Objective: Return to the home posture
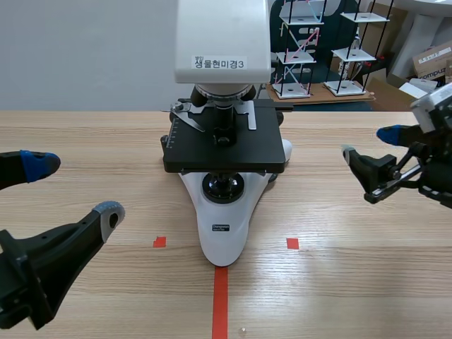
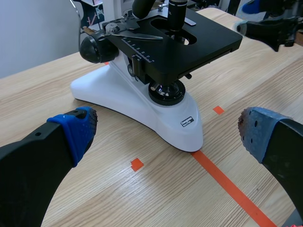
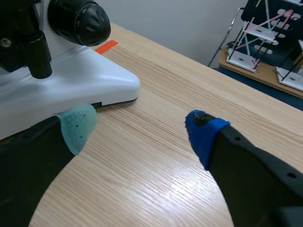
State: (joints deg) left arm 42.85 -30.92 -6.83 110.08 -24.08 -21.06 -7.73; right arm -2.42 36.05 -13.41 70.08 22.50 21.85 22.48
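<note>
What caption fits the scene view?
Microscope centred on table, flanked by open left end effector and open right end effector.

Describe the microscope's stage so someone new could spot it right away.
At the middle of the wooden table stands a white microscope. Partway up it, above the white base, sits the stage. It is the only flat black square slab there, with a silver slide clip lying on top.

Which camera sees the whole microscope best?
The scene view: the microscope stands front-on, foot up to labelled head. The left wrist view shows its base and stage but not its head; the right wrist view, just a knob and a base corner.
</note>
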